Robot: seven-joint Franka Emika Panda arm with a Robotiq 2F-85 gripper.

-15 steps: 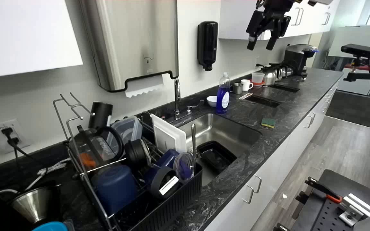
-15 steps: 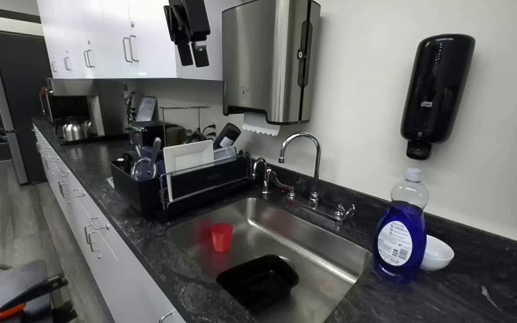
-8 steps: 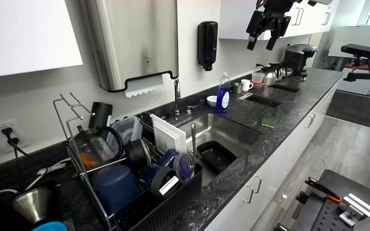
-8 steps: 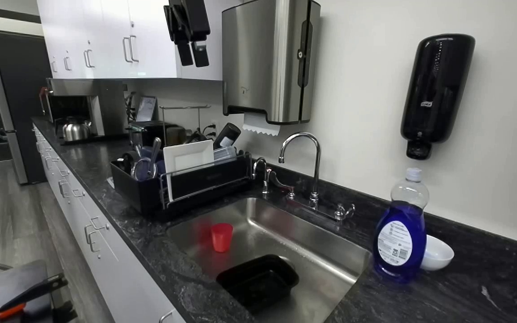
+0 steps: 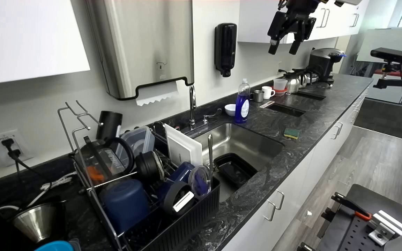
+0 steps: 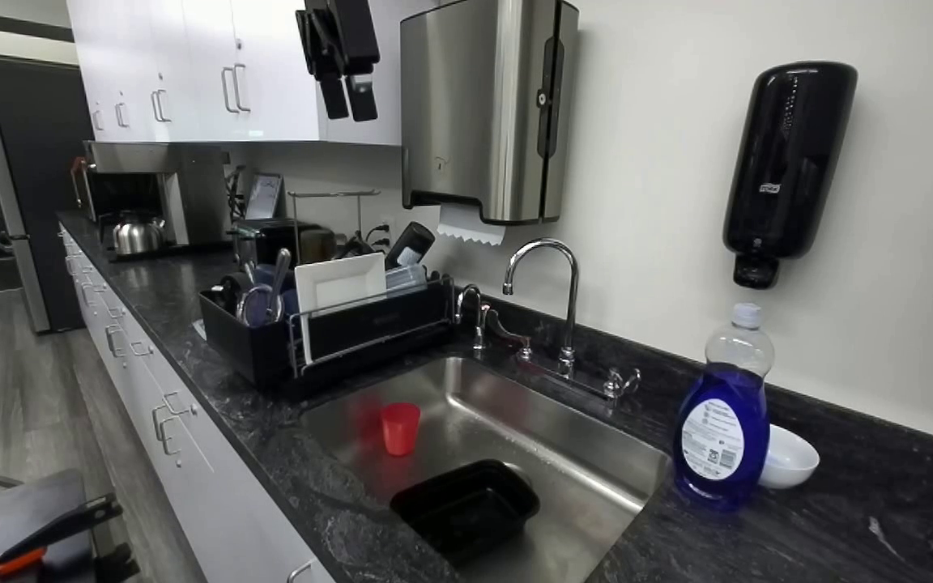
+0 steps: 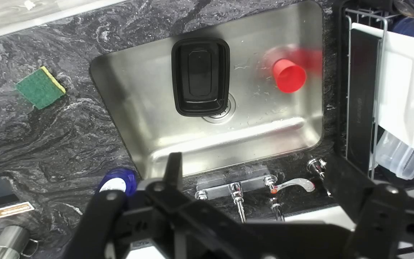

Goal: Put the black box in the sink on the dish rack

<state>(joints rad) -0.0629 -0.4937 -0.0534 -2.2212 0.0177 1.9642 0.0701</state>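
Note:
The black box is a shallow open rectangular tray lying on the sink floor, seen in both exterior views (image 5: pixel 235 169) (image 6: pixel 466 506) and in the wrist view (image 7: pixel 200 77). The steel sink (image 6: pixel 572 465) surrounds it. The black dish rack (image 5: pixel 187 219) (image 6: pixel 248 348) stands on the counter beside the sink and holds a white plate (image 6: pixel 341 283), cups and other dishes; its wire edge shows in the wrist view (image 7: pixel 349 90). My gripper (image 5: pixel 283 48) (image 6: pixel 349 101) (image 7: pixel 253 162) is high above the counter, its fingers apart and nothing between them.
A red cup (image 6: pixel 400 427) (image 7: pixel 289 77) lies in the sink near the rack. The faucet (image 6: pixel 572 300) rises behind the sink. A blue soap bottle (image 6: pixel 722 429), a white bowl (image 6: pixel 790 457) and a sponge (image 7: pixel 41 88) are on the counter. A towel dispenser (image 6: pixel 483 113) hangs on the wall.

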